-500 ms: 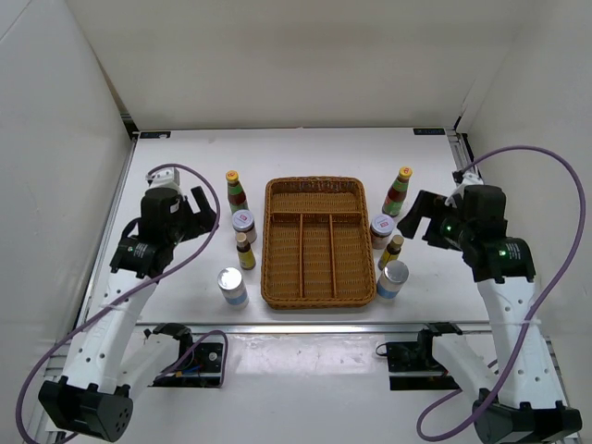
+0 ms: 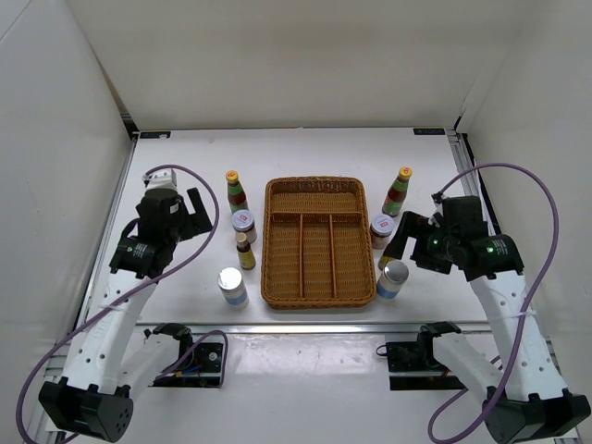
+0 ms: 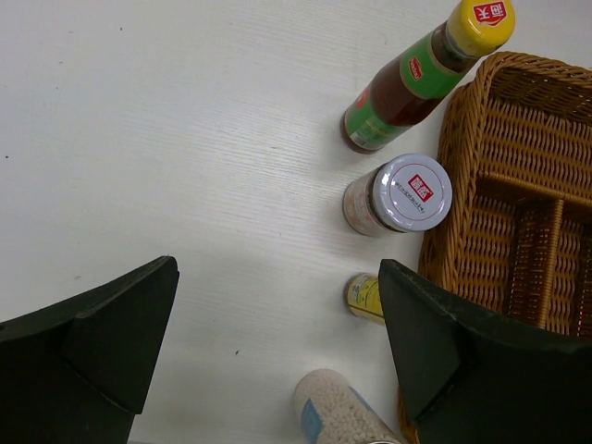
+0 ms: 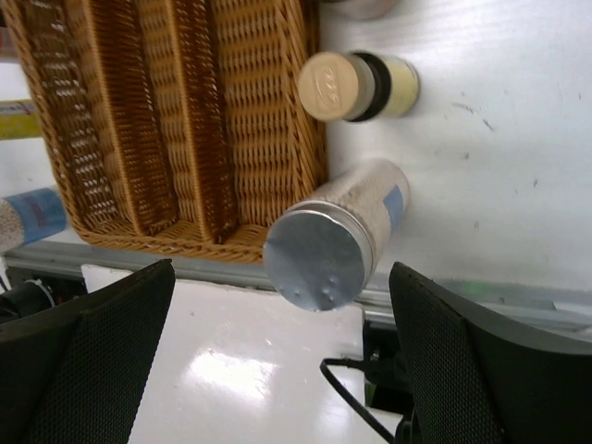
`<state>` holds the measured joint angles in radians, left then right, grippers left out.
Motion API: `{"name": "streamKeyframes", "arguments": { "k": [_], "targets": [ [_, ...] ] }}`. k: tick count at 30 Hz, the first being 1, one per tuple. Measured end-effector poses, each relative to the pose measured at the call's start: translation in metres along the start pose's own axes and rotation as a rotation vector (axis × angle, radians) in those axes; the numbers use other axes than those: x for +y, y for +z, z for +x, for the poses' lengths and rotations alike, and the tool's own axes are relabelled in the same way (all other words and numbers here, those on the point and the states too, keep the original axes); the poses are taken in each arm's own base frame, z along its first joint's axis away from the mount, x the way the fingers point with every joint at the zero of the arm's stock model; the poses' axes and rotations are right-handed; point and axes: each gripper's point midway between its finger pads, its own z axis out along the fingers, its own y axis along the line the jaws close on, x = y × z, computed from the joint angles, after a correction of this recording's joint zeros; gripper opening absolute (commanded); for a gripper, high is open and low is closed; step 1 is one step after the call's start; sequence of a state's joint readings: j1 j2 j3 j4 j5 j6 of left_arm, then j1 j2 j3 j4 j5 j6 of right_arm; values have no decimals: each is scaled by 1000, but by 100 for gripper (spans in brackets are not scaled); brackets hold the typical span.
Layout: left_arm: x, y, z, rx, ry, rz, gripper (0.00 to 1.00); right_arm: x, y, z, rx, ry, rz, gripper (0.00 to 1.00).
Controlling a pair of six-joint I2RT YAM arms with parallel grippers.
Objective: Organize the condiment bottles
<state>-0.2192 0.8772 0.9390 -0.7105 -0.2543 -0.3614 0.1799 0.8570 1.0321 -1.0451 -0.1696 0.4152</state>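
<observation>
The condiment bottles stand in two columns beside the wicker tray (image 2: 314,277). On its left are a tall yellow-capped bottle (image 2: 235,190), a white-lidded jar (image 2: 243,221), a small brown bottle (image 2: 244,251) and a silver-topped cylinder (image 2: 231,286). On its right are a tall bottle (image 2: 399,191), a jar (image 2: 382,228), a small brown bottle and a silver-topped cylinder (image 2: 392,277). My left gripper (image 2: 199,215) is open, just left of its column, with nothing between the fingers (image 3: 111,333). My right gripper (image 2: 408,237) is open above the right column. Its silver-topped cylinder (image 4: 324,245) shows between the fingers, the small brown bottle (image 4: 356,86) just beyond.
The tray's (image 3: 518,185) woven rim stands close to the left jar (image 3: 402,194) and the yellow-labelled bottle (image 3: 367,296). In the right wrist view the tray (image 4: 176,111) shows three long slots. The table's metal front rail (image 2: 305,326) runs just in front of the cylinders.
My right arm has swung left and forward, from beside the right column to over its small brown bottle and silver-topped cylinder. The left arm has barely shifted.
</observation>
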Motion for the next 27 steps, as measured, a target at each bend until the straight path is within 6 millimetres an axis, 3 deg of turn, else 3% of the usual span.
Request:
{"name": "streamKeyframes", "arguments": {
  "k": [4, 17, 20, 21, 24, 25, 27],
  "targets": [
    [0, 2, -1, -1, 4, -3, 100, -5, 2, 9, 30, 11, 59, 100],
    [-2, 10, 0, 10, 9, -7, 100, -14, 35, 44, 190, -27, 240, 81],
    [-2, 10, -1, 5, 7, -5, 100, -18, 38, 44, 191, -18, 269, 72],
    [-2, 10, -2, 3, 7, -5, 100, -19, 39, 45, 190, -15, 277, 59],
    [-2, 9, -3, -3, 5, -5, 100, -22, 40, 44, 185, -7, 295, 45],
    [-2, 9, -3, -5, 5, -5, 100, -22, 40, 44, 184, -6, 296, 35],
    [-2, 8, -4, -9, 4, -6, 100, -22, 40, 44, 185, -6, 297, 28]
  ]
}}
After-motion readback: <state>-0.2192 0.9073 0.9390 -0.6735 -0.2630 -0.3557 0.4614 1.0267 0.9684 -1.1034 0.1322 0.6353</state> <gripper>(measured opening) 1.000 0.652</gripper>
